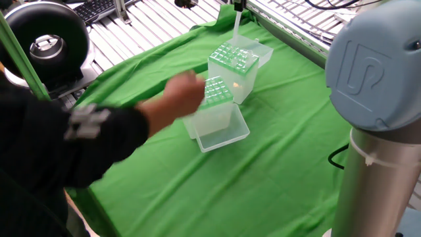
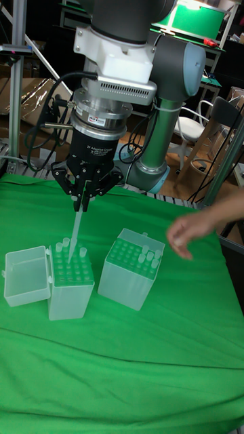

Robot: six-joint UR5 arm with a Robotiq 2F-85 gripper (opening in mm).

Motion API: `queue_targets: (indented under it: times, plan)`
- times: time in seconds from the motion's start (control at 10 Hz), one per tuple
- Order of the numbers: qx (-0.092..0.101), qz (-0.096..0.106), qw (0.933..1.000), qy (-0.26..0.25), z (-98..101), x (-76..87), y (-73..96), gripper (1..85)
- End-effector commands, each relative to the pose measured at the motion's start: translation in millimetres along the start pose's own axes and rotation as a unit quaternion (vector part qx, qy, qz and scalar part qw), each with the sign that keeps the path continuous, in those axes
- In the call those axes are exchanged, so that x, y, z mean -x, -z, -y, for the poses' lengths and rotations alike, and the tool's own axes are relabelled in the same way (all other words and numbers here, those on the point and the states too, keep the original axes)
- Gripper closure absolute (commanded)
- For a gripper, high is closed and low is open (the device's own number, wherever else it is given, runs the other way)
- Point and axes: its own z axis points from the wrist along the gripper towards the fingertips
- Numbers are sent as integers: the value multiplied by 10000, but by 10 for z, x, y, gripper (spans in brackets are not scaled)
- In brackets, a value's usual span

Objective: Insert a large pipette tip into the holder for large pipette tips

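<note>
In the fixed view, the gripper (image 1: 237,5) is cut off by the top edge, so only its lowest part is seen and the finger spacing cannot be judged here. The large pipette tip (image 1: 236,25) hangs straight down from it, its point just above or at the top plate of the holder for large pipette tips (image 1: 233,60), which stands directly beneath. A second tip box (image 1: 209,108) sits nearer the camera, well clear of the gripper, and a person's hand (image 1: 181,95) is held over it. The step in hand is judged to be the final lowering. It is best done with the tip kept vertical and its point centred over one free hole before any descent, and with release delayed until the tip is seated. The nearby hand is a hazard if the boxes are nudged.

In the tall fixed view, the fingers (image 2: 76,193) are seen closed narrowly on the upper end of the tip, which is grasped and nothing else touched. Below the gripper, the tip's point meets the green grid near a few tips already standing there; whether it has entered a hole cannot be told. The holder's open lid (image 2: 26,274) lies below and to the left in the picture.
</note>
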Motion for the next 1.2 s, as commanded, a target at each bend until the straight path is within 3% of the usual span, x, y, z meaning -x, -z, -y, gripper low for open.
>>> queue_targets:
  times: [0.0,1.1]
  plan:
    - [22,76,10000,35,7,1,-55,850]
    - [1,-11,10000,24,11,-109,-13,850]
